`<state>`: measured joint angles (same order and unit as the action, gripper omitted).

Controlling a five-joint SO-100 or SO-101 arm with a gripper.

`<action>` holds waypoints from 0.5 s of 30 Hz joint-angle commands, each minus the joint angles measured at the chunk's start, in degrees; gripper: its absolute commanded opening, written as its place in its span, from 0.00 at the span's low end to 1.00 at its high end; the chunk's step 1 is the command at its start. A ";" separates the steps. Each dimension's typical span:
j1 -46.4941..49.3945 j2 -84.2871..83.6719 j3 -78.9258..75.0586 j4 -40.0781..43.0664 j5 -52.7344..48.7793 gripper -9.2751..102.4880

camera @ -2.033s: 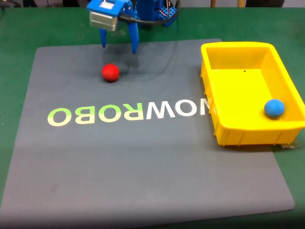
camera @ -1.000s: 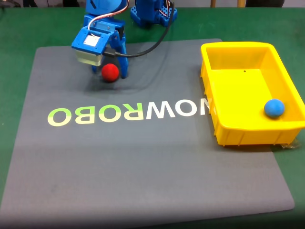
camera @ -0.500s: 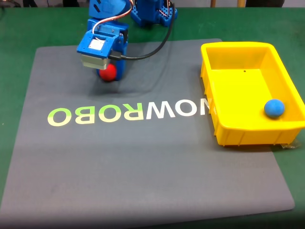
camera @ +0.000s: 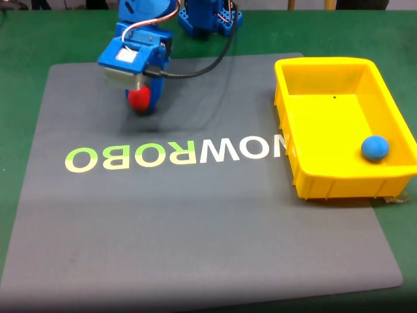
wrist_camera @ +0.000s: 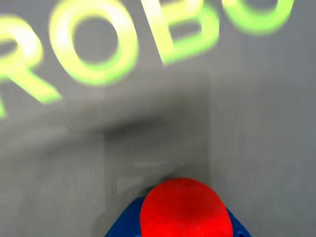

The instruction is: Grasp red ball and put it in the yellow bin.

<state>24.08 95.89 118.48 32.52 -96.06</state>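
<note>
While the arm (camera: 140,26) leans over the far left part of the grey mat (camera: 195,215), its jaws are clenched on the red ball (camera: 138,98), which sits between blue fingers under the wrist housing (camera: 130,62). Fixed view: the ball lies well to the left of the yellow bin (camera: 326,182), beyond the "ROBO" half of the mat's lettering (camera: 176,154). Whether the ball touches the mat or is just above it cannot be told. A dark shadow lies on the mat beside and below the ball. A black cable (camera: 202,62) curves from the wrist housing back to the blue arm base (camera: 208,16), which stands on the green tabletop (camera: 26,39) beyond the mat's far edge.

The bin rests on the mat's right edge, well apart from the ball, with its near right corner overhanging onto the tabletop. A blue ball (camera: 374,148) lies inside the bin, against its right wall near the front.

Wrist view: the ball (wrist_camera: 185,207) is at the bottom centre, held between two blue fingers (wrist_camera: 121,227) that show on both sides of it. Grey mat (wrist_camera: 256,123) spreads beyond the ball, and blurred yellow-green lettering (wrist_camera: 98,49) runs along the top. A soft shadow lies on the mat just beyond the ball.
</note>
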 commanded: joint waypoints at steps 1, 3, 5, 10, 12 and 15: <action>-5.19 4.57 -8.26 -1.58 1.67 0.08; -8.61 4.83 -11.60 -1.58 1.93 0.08; -12.30 4.66 -15.12 -1.58 2.20 0.08; -21.53 3.08 -22.06 -1.58 2.55 0.08; -25.14 2.64 -23.91 -1.58 2.64 0.08; -30.41 2.37 -25.40 -1.58 2.99 0.08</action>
<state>-1.67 96.77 98.09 32.52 -94.13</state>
